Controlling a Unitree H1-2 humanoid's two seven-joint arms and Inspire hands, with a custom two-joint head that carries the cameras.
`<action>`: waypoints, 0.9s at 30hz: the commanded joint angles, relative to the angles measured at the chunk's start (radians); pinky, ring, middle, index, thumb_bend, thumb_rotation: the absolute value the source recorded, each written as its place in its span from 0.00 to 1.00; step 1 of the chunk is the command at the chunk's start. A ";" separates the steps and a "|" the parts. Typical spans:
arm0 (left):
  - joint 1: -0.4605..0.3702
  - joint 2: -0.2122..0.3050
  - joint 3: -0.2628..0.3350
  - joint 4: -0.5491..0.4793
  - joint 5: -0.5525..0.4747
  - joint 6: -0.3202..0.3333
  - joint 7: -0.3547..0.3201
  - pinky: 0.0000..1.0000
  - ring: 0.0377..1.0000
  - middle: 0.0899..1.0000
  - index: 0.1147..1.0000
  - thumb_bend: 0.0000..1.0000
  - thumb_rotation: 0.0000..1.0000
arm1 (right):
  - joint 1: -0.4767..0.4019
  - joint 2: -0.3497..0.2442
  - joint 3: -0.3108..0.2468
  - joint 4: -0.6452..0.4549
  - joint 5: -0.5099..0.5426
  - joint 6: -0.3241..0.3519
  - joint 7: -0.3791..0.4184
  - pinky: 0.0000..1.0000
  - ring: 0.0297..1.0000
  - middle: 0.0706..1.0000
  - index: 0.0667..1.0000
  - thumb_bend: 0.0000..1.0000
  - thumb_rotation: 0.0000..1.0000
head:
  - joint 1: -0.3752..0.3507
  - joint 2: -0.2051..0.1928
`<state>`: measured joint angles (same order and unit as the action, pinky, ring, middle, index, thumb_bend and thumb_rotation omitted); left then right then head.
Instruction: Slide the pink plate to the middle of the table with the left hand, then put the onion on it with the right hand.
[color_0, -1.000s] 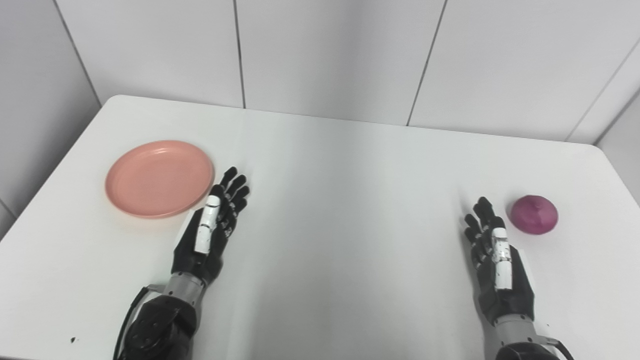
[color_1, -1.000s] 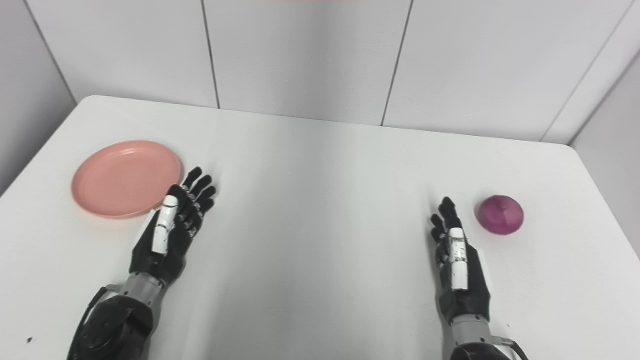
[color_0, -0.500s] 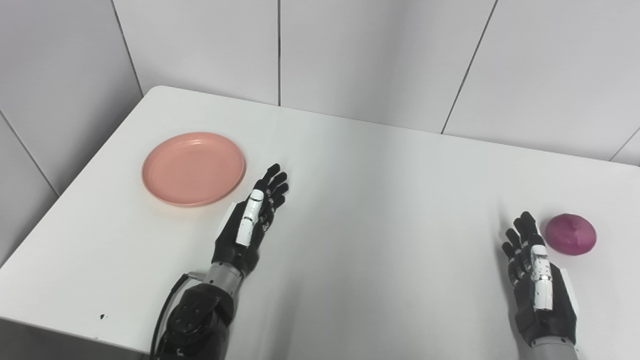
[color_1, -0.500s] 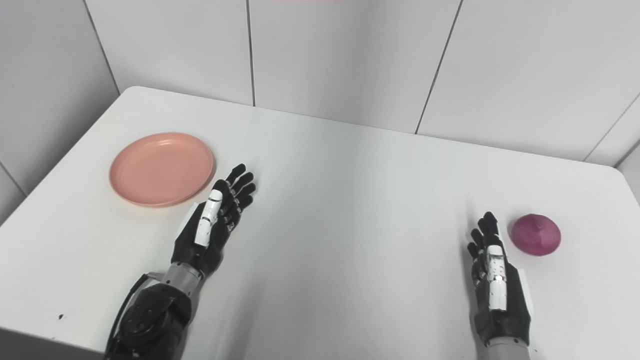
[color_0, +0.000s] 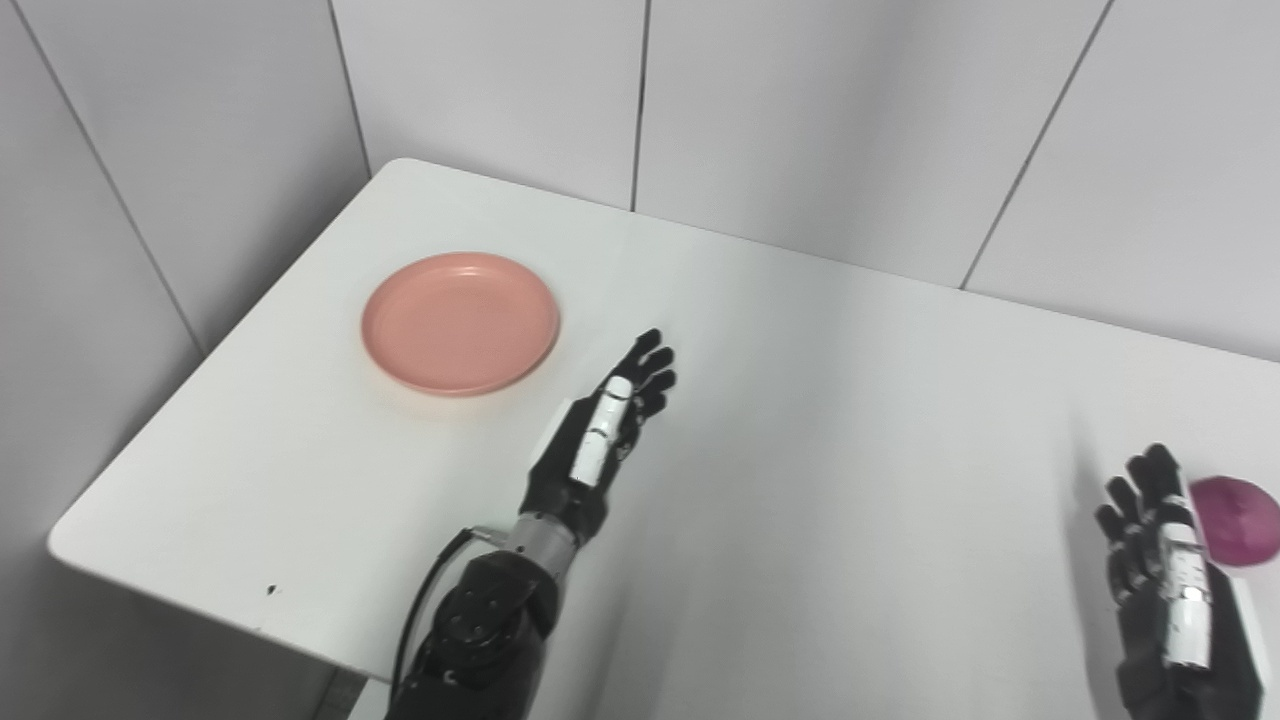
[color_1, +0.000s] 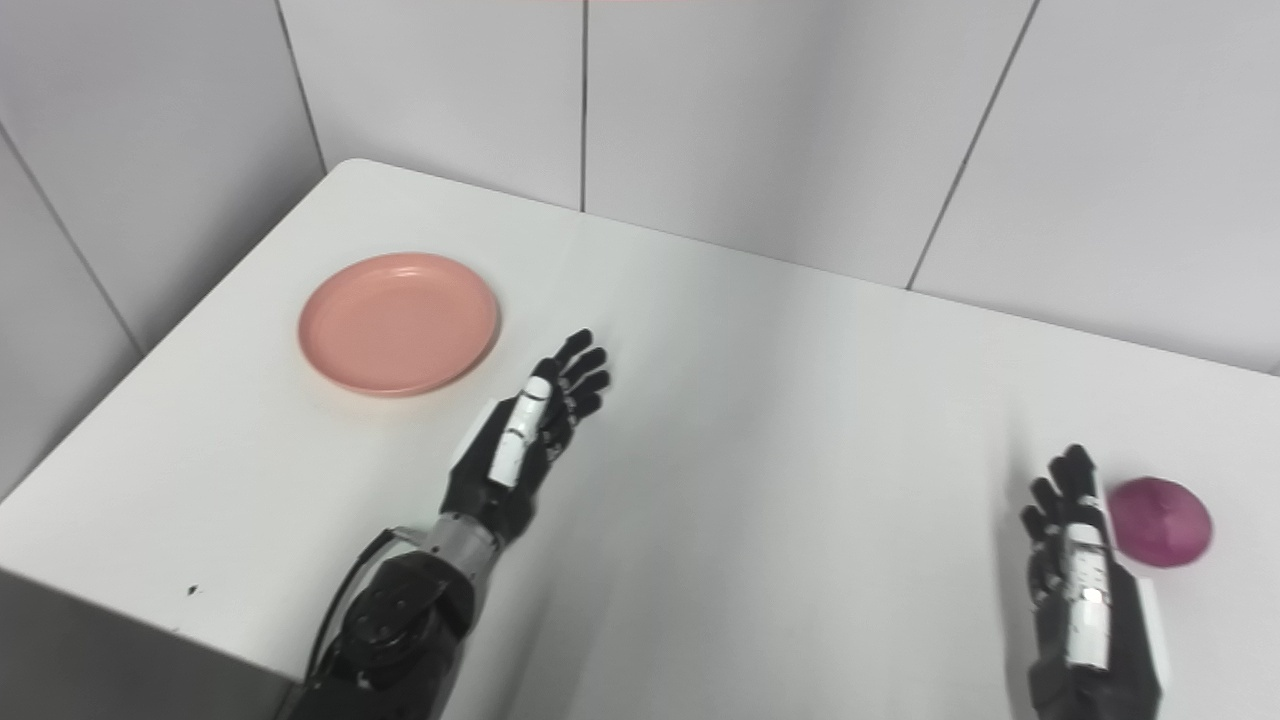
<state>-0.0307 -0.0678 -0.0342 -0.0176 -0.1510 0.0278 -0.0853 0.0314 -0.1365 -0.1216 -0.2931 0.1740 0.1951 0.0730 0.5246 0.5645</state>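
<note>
The pink plate (color_0: 460, 322) lies flat near the far left part of the white table (color_0: 800, 420). My left hand (color_0: 604, 430) rests open on the table just right of and nearer than the plate, a small gap between them, fingers stretched forward. The purple onion (color_1: 1160, 521) sits at the right side of the table. My right hand (color_1: 1082, 590) is open beside it on its left, fingers extended, holding nothing.
The table's left edge (color_0: 210, 360) and near left corner (color_0: 70, 545) drop off to the floor. Grey wall panels (color_0: 640, 100) stand right behind the far edge. A small dark speck (color_0: 270, 589) marks the table near the front edge.
The camera has swung to the left, so the whole scene has shifted right in the picture. Plate, onion and both hands keep their places on the table.
</note>
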 joint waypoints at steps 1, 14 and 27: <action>-0.004 -0.014 -0.011 0.037 0.001 -0.003 -0.003 0.96 0.94 0.95 0.92 0.42 1.00 | -0.012 -0.009 -0.008 -0.032 0.005 0.009 -0.001 0.99 0.96 0.96 0.93 0.23 1.00 | 0.029 -0.010; -0.008 -0.029 -0.018 0.060 0.019 -0.025 0.001 0.97 0.94 0.95 0.93 0.40 1.00 | -0.004 -0.025 -0.011 -0.029 0.007 0.007 0.002 0.79 0.86 0.87 0.85 0.23 1.00 | 0.018 -0.029; -0.008 -0.018 -0.018 0.059 0.024 -0.036 -0.005 0.96 0.94 0.95 0.93 0.39 1.00 | -0.004 -0.016 -0.011 -0.024 0.005 0.004 -0.006 0.64 0.79 0.82 0.78 0.27 0.85 | 0.016 -0.034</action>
<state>-0.0556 -0.0862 -0.0483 0.0168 -0.1290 0.0102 -0.0851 0.0470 -0.1487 -0.1267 -0.2910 0.1766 0.2004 0.0717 0.5415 0.5292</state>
